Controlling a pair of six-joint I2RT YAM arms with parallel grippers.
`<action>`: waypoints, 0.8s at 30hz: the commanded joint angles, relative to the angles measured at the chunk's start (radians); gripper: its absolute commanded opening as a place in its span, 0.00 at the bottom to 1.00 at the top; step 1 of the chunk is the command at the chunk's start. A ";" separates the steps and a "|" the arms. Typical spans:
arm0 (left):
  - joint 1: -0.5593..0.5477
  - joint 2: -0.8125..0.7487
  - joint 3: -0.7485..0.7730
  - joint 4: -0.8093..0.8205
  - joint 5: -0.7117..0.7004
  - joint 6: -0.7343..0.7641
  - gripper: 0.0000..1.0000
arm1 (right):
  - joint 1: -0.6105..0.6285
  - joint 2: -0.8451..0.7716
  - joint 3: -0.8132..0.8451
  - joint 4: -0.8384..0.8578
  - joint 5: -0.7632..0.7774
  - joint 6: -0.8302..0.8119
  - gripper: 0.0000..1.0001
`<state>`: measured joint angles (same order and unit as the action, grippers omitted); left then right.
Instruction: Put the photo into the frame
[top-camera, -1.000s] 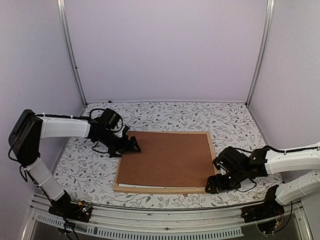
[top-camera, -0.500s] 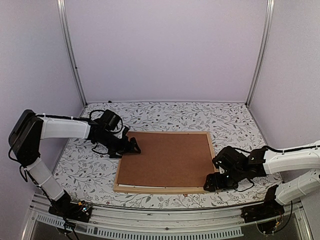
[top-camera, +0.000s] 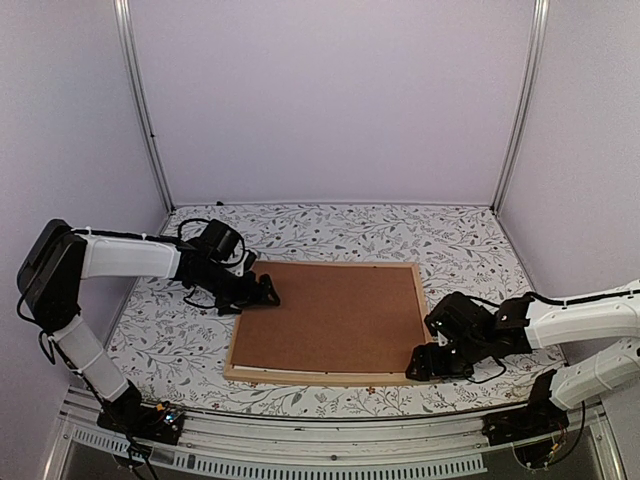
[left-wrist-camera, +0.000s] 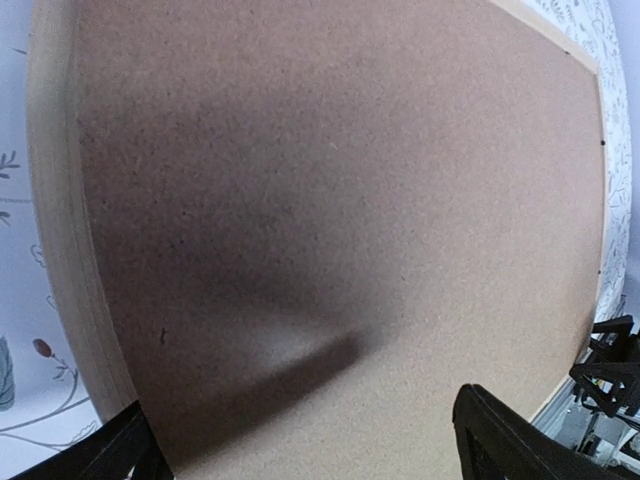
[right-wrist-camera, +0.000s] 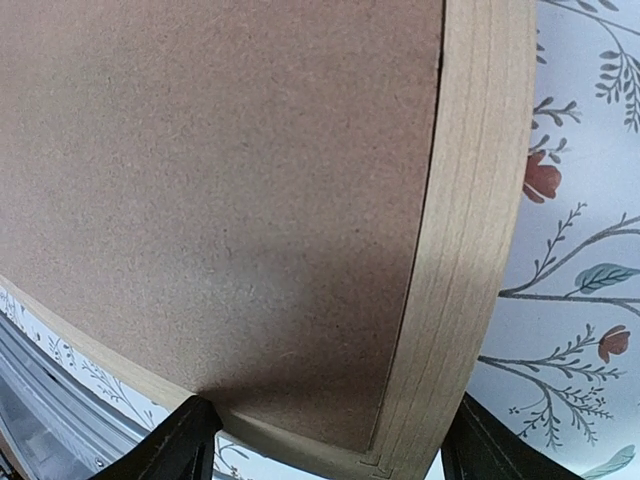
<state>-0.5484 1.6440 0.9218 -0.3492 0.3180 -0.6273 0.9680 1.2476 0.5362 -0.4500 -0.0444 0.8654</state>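
Observation:
The frame (top-camera: 320, 378) lies flat on the flowered table, its light wood rim around a plain brown backing board (top-camera: 335, 315). The photo is hidden. My left gripper (top-camera: 268, 290) hangs open over the frame's far-left corner; in the left wrist view its fingers (left-wrist-camera: 495, 435) stand wide over the board (left-wrist-camera: 330, 200), beside the rim (left-wrist-camera: 55, 200). My right gripper (top-camera: 425, 362) is low at the near-right corner. In the right wrist view its jaws (right-wrist-camera: 325, 445) stand open, astride the corner of the rim (right-wrist-camera: 475, 200) and board (right-wrist-camera: 220, 180).
The flowered tablecloth (top-camera: 330, 230) runs round the frame on all sides. Lilac walls with metal posts (top-camera: 145, 110) close in the back and sides. A metal rail (top-camera: 300, 440) with both arm bases runs along the near edge.
My right gripper has slid left onto the frame's near-right corner and its jaws have narrowed. The white strip under the board's near-left edge still shows. The left arm has stayed put.

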 joint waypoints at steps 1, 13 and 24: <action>-0.010 -0.014 0.004 0.021 0.026 0.015 0.97 | 0.000 0.042 -0.046 0.071 -0.006 0.066 0.76; -0.028 0.006 -0.017 0.004 -0.035 0.030 0.97 | -0.001 0.058 -0.057 0.083 -0.017 0.076 0.80; -0.065 -0.005 0.026 -0.096 -0.149 0.052 1.00 | -0.001 0.014 -0.037 0.031 0.006 0.062 0.86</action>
<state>-0.5774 1.6440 0.9287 -0.3569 0.2100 -0.5964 0.9680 1.2446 0.5240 -0.3885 -0.0570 0.9241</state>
